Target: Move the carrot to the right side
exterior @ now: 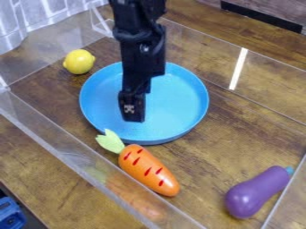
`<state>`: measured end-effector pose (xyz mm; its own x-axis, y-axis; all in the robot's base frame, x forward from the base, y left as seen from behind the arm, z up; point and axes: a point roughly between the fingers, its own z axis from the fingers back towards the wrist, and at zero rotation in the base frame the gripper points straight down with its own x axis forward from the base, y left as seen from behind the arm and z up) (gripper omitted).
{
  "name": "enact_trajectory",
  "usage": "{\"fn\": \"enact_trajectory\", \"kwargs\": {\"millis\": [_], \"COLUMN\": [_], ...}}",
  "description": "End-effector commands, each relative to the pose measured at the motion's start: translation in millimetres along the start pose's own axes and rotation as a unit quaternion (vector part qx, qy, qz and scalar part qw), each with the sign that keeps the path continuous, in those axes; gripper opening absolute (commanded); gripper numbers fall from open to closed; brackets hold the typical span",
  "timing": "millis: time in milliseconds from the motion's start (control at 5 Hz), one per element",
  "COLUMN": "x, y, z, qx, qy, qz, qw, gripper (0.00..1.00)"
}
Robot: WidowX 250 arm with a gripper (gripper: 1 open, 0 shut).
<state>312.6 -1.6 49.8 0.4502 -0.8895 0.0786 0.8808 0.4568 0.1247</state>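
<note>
The carrot [148, 169], orange with short dark lines and a green leafy top pointing up-left, lies on the wooden table just in front of the blue plate [188, 117]. My black gripper [131, 109] hangs over the left half of the plate, above and a little left of the carrot, apart from it. I see nothing between its fingers, and they look open.
A purple eggplant [257, 191] lies at the front right. A yellow lemon [79, 61] sits at the back left beside the plate. Clear plastic walls [48, 134] ring the work area on the left and front.
</note>
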Motion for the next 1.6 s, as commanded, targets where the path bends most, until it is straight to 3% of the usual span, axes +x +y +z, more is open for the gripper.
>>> {"fn": "enact_trajectory", "kwargs": {"millis": [0,400,800,1200,1400], "x": [11.4,20.7,22.8,32.0,26.8], "y": [-5,-7,-14,-24,-27], "z": [-5.6,-24.9,-28.0,-29.5,-32.9], "qx": [0.015,0.015,0.014,0.013,0.012], "qy": [-0.014,-0.027,-0.045,-0.057,-0.058], "qz": [-0.041,-0.116,-0.152,-0.165,-0.173], "qw": [0.9989,0.9928,0.9872,0.9845,0.9832], "gripper": [1.00,1.00,1.00,1.00,1.00]}}
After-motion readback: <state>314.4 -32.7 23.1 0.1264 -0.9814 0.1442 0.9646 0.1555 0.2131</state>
